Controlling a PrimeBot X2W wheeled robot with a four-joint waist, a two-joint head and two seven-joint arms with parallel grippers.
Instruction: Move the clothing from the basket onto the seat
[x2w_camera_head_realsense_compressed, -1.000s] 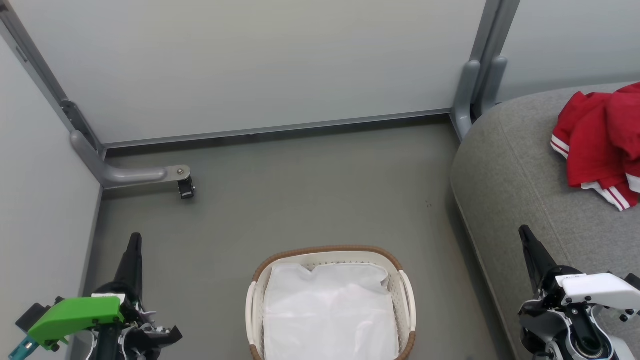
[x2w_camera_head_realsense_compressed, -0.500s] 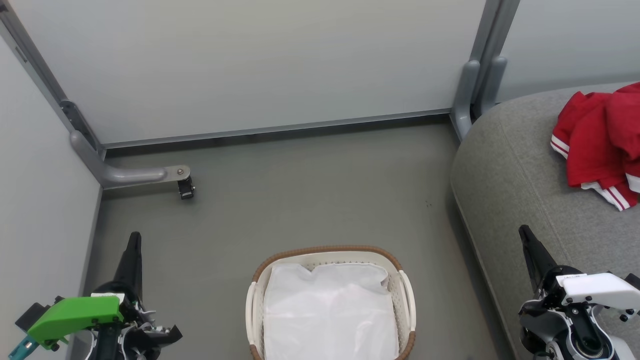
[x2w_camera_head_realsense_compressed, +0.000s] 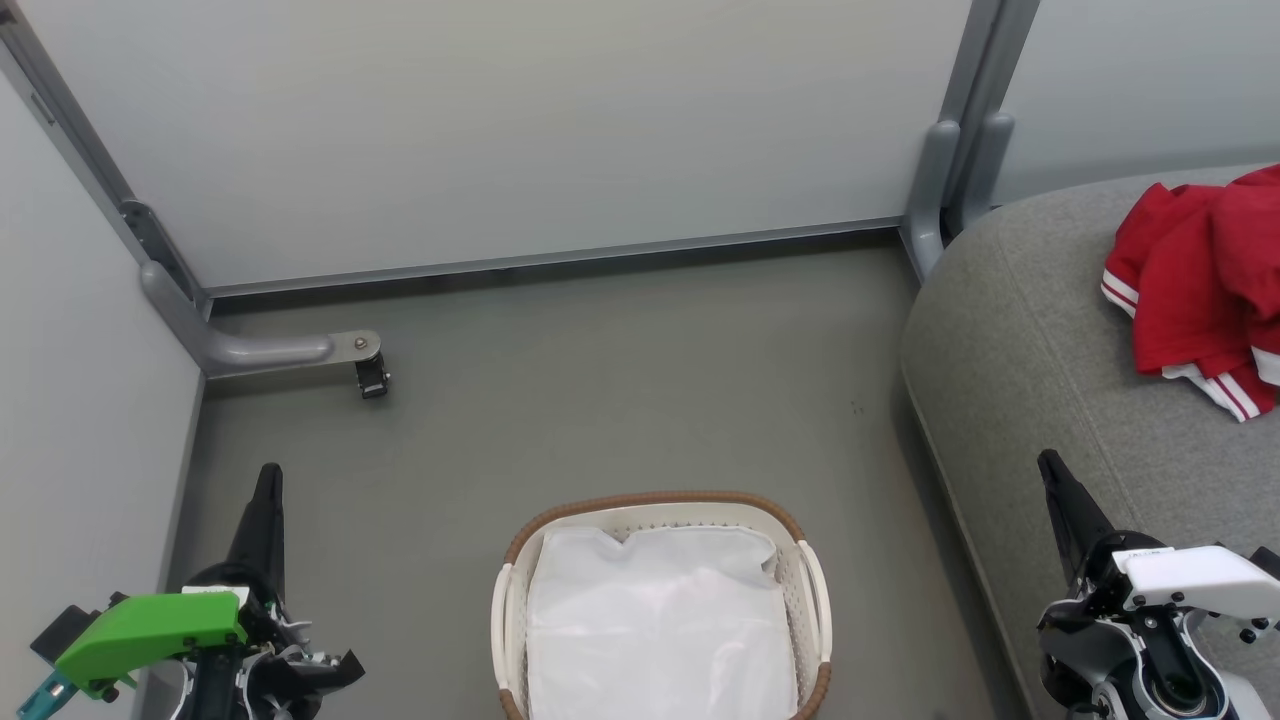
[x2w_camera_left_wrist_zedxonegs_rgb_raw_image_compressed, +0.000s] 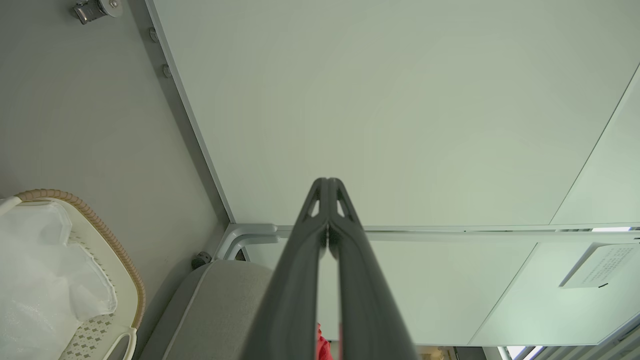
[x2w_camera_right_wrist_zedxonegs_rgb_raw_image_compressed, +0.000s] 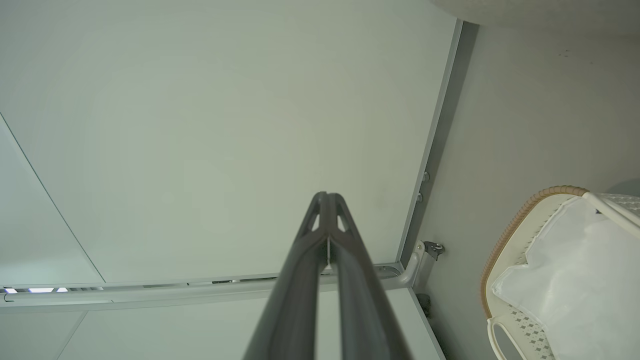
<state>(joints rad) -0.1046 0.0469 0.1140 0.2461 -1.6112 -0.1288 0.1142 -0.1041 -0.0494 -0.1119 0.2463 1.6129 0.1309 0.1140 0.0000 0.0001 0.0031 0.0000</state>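
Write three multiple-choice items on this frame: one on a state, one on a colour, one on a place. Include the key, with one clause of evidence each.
1. The left gripper and the right gripper are:
A. both shut and empty
B. both wide open
C. both shut on cloth

2. The woven rim of the basket is:
A. blue
B. brown
C. black

3. The clothing lies:
A. in the basket
B. in the right gripper
C. on the seat

Key
1: A, each wrist view shows the two dark fingers pressed together with nothing between them.
2: B, the head view shows a brown woven band along the top of the white basket.
3: C, the red garments lie on the grey cushion, and the basket shows a white liner sheet.
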